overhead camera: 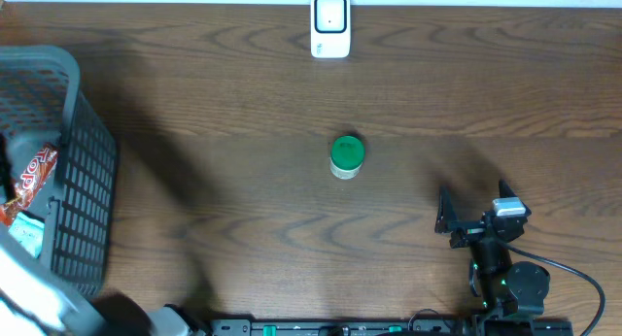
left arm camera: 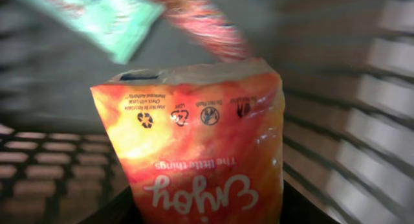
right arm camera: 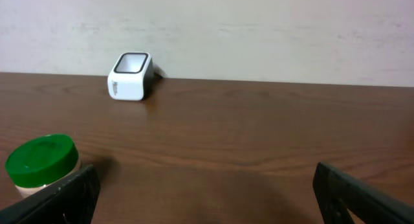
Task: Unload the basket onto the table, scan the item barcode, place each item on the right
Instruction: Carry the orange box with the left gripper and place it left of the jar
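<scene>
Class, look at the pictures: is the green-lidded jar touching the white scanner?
Apart. The overhead view shows a wide stretch of bare table between the jar and the scanner near the far edge.

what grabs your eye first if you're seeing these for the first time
The orange snack bag fills the left wrist view, held above the grey basket at the left edge of the table. A green-lidded jar stands alone mid-table, with a white scanner at the far edge.
</scene>
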You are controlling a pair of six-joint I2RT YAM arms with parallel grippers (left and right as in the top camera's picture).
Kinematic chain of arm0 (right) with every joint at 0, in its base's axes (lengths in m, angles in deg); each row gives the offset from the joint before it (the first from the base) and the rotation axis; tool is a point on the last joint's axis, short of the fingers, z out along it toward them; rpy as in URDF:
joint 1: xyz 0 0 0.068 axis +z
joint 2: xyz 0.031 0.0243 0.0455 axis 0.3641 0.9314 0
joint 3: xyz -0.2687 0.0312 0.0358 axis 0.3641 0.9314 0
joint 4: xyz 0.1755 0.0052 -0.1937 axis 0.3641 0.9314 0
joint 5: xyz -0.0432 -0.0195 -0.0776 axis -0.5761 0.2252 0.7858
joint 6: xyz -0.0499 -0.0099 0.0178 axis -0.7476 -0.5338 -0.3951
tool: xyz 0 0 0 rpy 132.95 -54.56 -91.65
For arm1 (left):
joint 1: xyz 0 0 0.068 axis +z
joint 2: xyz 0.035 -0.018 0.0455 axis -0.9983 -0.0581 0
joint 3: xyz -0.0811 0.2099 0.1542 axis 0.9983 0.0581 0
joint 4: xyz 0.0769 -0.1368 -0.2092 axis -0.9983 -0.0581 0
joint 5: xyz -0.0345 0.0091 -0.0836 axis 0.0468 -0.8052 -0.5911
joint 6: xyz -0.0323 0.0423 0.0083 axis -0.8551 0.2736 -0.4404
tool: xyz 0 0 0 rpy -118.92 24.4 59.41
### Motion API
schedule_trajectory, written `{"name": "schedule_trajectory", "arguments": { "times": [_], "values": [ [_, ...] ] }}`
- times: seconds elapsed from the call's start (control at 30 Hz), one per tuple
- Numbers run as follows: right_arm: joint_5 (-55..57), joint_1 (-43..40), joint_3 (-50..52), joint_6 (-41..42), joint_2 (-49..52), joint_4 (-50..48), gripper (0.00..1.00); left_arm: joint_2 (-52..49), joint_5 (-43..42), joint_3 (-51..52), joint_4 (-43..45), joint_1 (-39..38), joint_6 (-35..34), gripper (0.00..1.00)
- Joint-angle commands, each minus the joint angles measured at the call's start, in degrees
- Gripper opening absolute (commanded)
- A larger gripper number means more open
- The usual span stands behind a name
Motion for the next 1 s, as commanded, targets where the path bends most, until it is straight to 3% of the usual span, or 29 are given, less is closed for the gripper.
{"name": "schedule_trajectory", "arguments": {
  "times": [0.0,0.17,0.4,0.67,0.8,0.97],
  "values": [
    [0.3,0.2,0.0,0.8,-0.3,0.2,0.99,12.2,-10.9,-0.7,0.3,-3.0,2.7,0.52],
    [0.3,0.2,0.0,0.8,-0.3,0.2,0.99,24.3,-10.2,-0.5,0.3,-17.2,-1.7,0.52],
    [0.3,0.2,0.0,0.8,-0.3,0.2,0.99,27.5,5.3,5.1,0.6,-44.6,-21.9,0.52],
    [0.3,0.2,0.0,0.8,-0.3,0.2,0.99,12.0,23.9,14.1,7.7,-68.1,-32.7,0.56],
    [0.3,0.2,0.0,0.8,-0.3,0.2,0.99,-0.7,26.5,14.1,7.9,-71.4,-38.1,0.57],
    [0.3,0.2,0.0,0.8,-0.3,0.2,0.99,-14.8,22.0,14.1,8.2,-71.8,-45.8,0.57]
  ]
}}
